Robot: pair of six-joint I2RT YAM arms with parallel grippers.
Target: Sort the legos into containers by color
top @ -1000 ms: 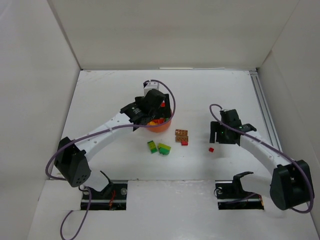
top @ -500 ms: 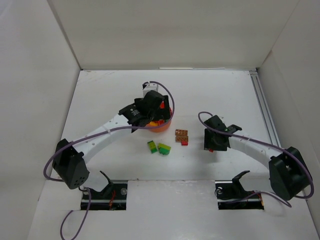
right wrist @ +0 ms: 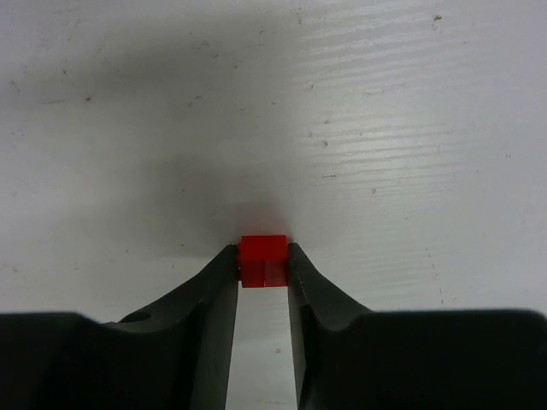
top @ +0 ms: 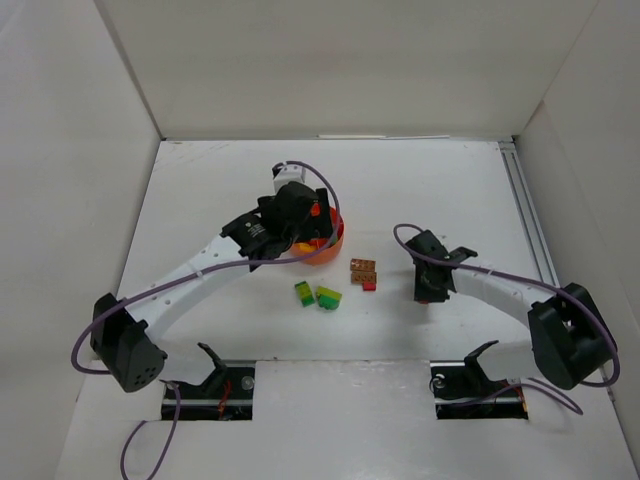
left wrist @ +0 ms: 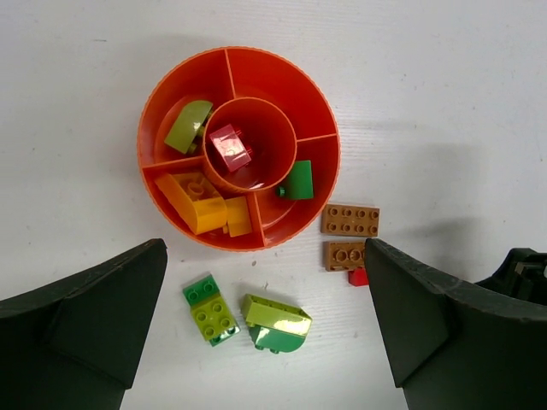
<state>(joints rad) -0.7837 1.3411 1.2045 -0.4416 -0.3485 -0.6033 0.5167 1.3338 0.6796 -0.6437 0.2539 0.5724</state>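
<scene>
The orange dish (left wrist: 256, 61) holds a red brick (left wrist: 231, 147) in its central cup. In the ring sections lie a lime piece (left wrist: 188, 126), yellow bricks (left wrist: 201, 203) and a green piece (left wrist: 299, 181). My left gripper (left wrist: 263, 248) hangs open above the dish (top: 327, 249). On the table lie a green-lime brick (left wrist: 210, 309), a lime-green curved piece (left wrist: 276, 323), two brown bricks (left wrist: 350, 220) and a small red one (left wrist: 358, 277). My right gripper (right wrist: 262, 259) is down at the table, shut on a small red brick (right wrist: 262, 248). In the top view that gripper (top: 428, 292) hides this brick.
White walls enclose the table on the left, back and right. A metal rail (top: 528, 220) runs along the right side. The loose green-lime bricks (top: 317, 295) and brown bricks (top: 363, 270) sit between the two arms.
My right gripper has dropped over the small red brick and closed on it. The left arm has drifted slightly left and back above the dish, still open.
</scene>
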